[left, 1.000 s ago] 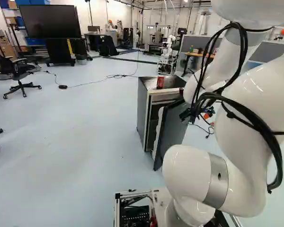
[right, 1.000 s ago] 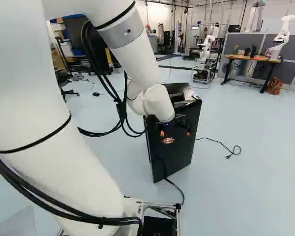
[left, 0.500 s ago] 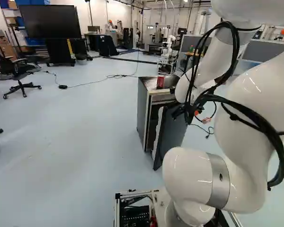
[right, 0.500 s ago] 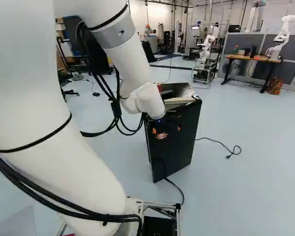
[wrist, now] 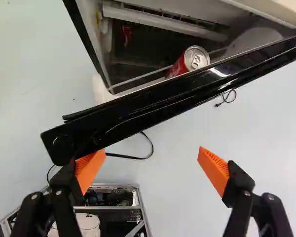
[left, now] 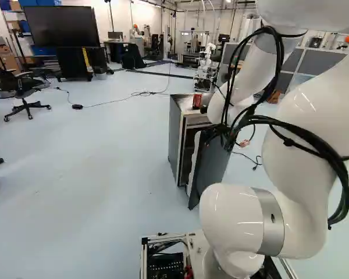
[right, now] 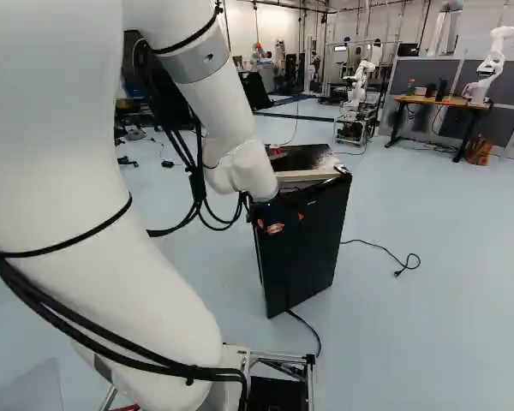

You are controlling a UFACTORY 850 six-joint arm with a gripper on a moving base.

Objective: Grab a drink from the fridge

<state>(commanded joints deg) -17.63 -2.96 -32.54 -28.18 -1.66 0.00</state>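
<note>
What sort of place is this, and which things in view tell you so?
Most likely a robotics lab: another robot stands at a desk, with grey partitions behind and a large screen elsewhere.

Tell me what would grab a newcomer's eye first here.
Probably the huge white arm filling the left of the right base view. Next, the fridge ahead, its black door ajar, a red can on top. In the wrist view, the end effector's orange pads stand wide apart, another red can beyond the door's edge.
</note>
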